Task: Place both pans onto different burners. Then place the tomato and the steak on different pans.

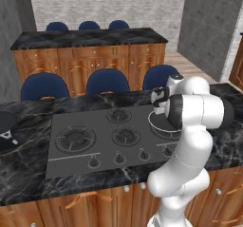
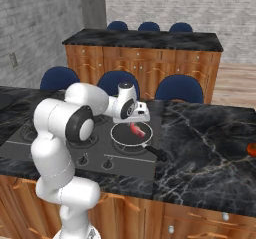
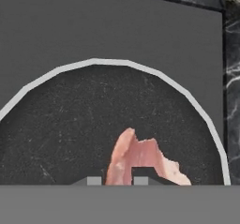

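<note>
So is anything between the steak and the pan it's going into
Nothing visible. The steak hangs from the shut hand right over the silver-rimmed pan, whose dark floor is bare beneath it.

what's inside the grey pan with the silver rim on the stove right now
Nothing; the steak is above the grey pan, with the shut gripper on it. The pan hides the burner beneath it.

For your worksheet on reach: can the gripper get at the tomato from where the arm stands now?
Probably not without moving. The tomato lies far right on the counter, well away from the gripper, which is shut on the steak over the pan.
</note>
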Available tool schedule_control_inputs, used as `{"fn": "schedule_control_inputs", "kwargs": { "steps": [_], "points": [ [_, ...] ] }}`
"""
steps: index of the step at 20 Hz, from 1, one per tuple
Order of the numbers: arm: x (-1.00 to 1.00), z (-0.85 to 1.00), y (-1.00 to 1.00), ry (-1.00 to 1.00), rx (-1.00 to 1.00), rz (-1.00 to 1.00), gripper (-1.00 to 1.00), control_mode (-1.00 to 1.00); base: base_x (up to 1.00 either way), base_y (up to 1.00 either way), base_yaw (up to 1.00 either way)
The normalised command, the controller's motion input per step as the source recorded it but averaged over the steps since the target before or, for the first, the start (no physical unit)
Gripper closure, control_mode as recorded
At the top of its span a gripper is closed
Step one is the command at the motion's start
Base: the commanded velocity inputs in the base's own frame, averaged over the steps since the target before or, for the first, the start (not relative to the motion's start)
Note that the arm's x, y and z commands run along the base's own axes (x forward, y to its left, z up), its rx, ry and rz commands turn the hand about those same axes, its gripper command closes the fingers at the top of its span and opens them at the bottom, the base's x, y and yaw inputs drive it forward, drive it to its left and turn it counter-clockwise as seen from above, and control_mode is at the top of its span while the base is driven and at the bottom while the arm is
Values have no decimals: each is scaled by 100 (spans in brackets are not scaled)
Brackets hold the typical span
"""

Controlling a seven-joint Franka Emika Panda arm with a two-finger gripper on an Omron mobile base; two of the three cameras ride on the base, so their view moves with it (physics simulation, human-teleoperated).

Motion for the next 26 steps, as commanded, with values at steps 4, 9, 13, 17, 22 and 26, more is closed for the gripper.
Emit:
{"fn": "schedule_control_inputs", "kwargs": {
  "steps": [4, 9, 13, 17, 22, 26],
  "points": [
    [5, -19, 0, -1, 0, 1, 100, -100, 0, 0, 0],
    [0, -28, 0, -1, 0, 0, 100, -100, 0, 0, 0],
    [0, -4, 0, 0, 0, 0, 100, -100, 0, 0, 0],
    [0, 0, 0, 0, 0, 0, -100, -100, 0, 0, 0],
    [0, 0, 0, 0, 0, 0, -100, -100, 0, 0, 0],
    [0, 3, 0, 0, 0, 0, -100, -100, 0, 0, 0]
  ]
}}
